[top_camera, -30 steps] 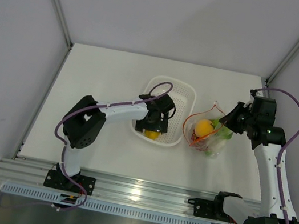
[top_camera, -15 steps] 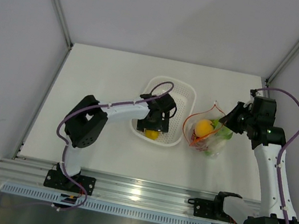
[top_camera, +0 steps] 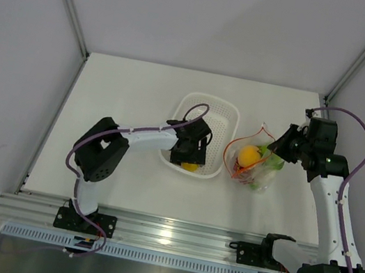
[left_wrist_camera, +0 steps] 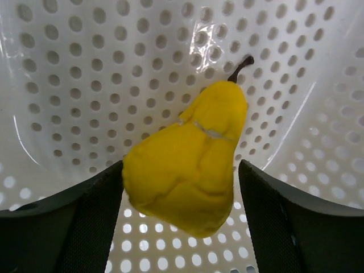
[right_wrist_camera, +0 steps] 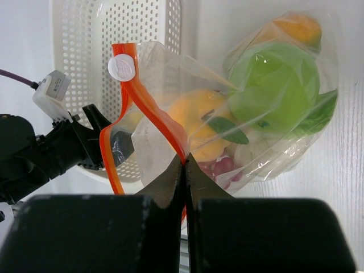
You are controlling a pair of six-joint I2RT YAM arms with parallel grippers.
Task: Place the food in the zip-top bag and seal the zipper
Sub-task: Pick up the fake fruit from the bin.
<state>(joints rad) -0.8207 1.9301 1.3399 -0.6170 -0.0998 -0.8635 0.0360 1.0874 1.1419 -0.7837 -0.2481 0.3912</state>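
The worktop [top_camera: 125, 98] is a flat white panel enclosed by plain pale walls, with an aluminium rail [top_camera: 172, 237] along its near edge.

A white perforated plastic basket [top_camera: 221, 123], rectangular with rounded corners, sits at the middle of the worktop. The zip-top bag [top_camera: 255, 171], clear and crinkled, lies just beside the basket on the side toward the right edge.

The left gripper [top_camera: 188, 157] reaches down into the basket at its near wall. Its jaws stand wide apart and straddle a yellow pear [left_wrist_camera: 187, 170] that rests on the basket floor. One finger [left_wrist_camera: 91, 222] sits against the pear's side; a gap shows at the other. The pear is not clamped.

The right gripper [right_wrist_camera: 185, 162] is fully closed and pinches the orange-red zipper [right_wrist_camera: 142, 96] at the bag mouth, holding that edge up. A white slider tab [right_wrist_camera: 121, 68] sits on the strip.

Bag contents: a glossy green apple [right_wrist_camera: 273, 85], an orange fruit [right_wrist_camera: 196, 122] with a leaf, and red grapes [right_wrist_camera: 219, 166].
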